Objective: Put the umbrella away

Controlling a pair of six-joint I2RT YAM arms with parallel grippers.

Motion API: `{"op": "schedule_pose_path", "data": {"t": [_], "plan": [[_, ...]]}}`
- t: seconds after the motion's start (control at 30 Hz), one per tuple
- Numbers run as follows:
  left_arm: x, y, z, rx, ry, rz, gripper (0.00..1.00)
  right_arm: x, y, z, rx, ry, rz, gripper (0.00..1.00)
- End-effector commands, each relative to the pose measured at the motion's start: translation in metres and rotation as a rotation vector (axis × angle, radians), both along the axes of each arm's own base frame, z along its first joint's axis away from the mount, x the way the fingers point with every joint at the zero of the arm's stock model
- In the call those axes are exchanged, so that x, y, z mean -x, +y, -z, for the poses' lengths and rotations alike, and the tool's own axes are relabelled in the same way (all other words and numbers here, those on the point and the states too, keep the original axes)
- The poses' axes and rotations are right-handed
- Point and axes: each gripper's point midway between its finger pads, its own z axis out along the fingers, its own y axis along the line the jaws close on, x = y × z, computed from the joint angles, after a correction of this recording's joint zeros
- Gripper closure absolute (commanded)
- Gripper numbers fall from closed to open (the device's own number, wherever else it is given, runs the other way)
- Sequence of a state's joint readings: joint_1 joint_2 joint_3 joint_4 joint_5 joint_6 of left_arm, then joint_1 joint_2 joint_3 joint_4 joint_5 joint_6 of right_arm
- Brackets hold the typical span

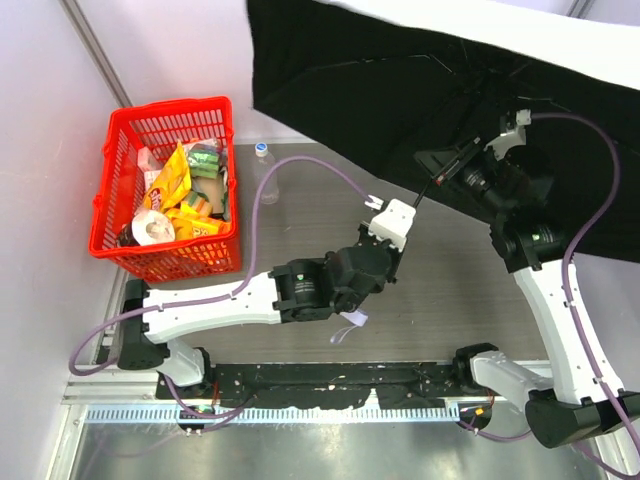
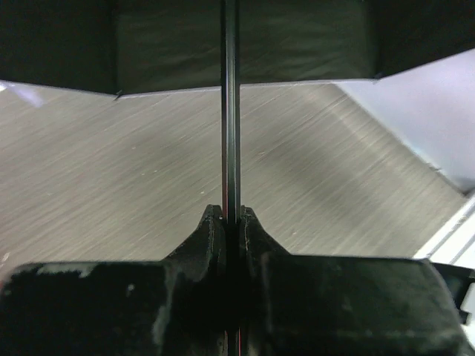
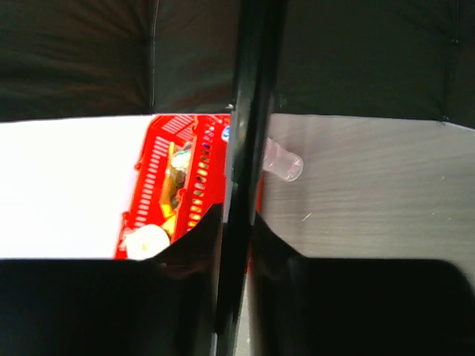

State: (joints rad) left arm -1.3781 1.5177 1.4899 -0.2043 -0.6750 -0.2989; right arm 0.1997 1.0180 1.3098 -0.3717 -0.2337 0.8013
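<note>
Black, light, floppy umbrella, so hold its stiff shaft, clamped in the left gripper; right gripper straddles it, grip unclear.

A: The umbrella, underneath?
B: Matt dark cloth. Its shaft looks like smooth, glossy black metal.
A: The table?
B: Grey, streaky grain, faint sheen. The basket is shiny red plastic, the bottle clear plastic.

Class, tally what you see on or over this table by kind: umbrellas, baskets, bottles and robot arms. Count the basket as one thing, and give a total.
Umbrella: 1
Red basket: 1
Clear bottle: 1
Robot arms: 2
Total: 5
</note>
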Motion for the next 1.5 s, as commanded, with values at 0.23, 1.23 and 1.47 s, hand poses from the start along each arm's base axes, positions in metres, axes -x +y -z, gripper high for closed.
{"op": "schedule_pose_path", "data": {"t": [0.23,1.23,1.47], "plan": [[0.025,0.019,-0.044,0.247,0.166,0.179,0.26,0.055,0.051,-0.067,-0.238,-0.519,-0.432,1.00],[-0.018,0.018,-0.031,0.271,0.204,0.032,1.00,0.012,-0.003,-0.044,-0.150,-0.243,0.018,0.48],[-0.035,0.025,-0.043,0.169,0.033,-0.126,1.00,-0.017,-0.026,-0.046,-0.205,-0.215,0.184,0.30]]}}
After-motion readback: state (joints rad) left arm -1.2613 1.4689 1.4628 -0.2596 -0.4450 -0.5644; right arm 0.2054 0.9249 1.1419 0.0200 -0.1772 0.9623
